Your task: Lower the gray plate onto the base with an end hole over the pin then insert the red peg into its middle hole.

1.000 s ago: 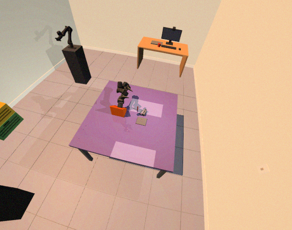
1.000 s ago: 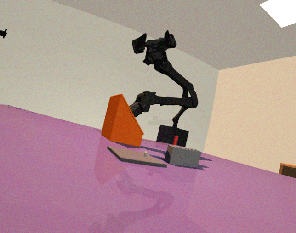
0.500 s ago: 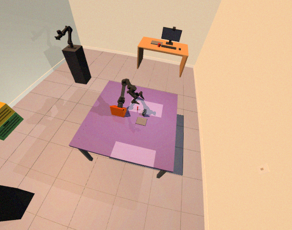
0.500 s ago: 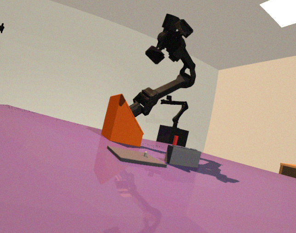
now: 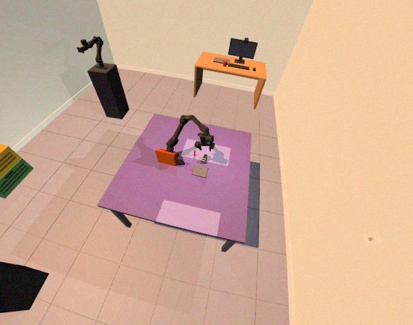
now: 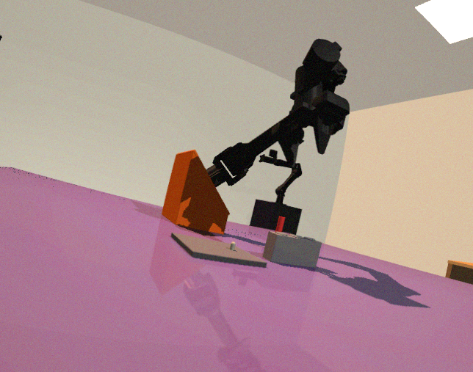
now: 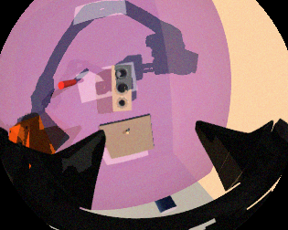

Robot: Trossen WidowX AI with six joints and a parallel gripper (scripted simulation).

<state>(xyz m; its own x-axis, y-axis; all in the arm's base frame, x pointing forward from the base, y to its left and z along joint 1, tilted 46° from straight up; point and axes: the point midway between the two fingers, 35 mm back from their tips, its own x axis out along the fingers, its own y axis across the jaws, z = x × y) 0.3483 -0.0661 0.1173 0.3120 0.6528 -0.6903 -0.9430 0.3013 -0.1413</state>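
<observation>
The gray plate (image 5: 204, 159) (image 6: 292, 251) (image 7: 128, 96) is a thick block with three holes facing up, lying on the table beside the base, apart from it. The base (image 5: 197, 173) (image 6: 211, 249) (image 7: 127, 146) is a flat tan-gray square with a short pin (image 6: 232, 246) (image 7: 127, 131) standing up bare. The red peg (image 5: 194, 152) (image 6: 280, 224) (image 7: 67, 84) stands upright on the far side of the plate in the exterior view. My gripper (image 5: 204, 149) (image 6: 308, 158) (image 7: 152, 130) is wide open and empty, pointing down high above the table, clear of all three.
An orange wedge-shaped block (image 5: 167, 157) (image 6: 195, 197) (image 7: 31, 131) stands at my arm's foot, left of the base. The purple table (image 5: 152, 187) carries these things. Away from it stand a second arm on a black pedestal (image 5: 109, 91) and an orange desk (image 5: 202, 59) with a monitor.
</observation>
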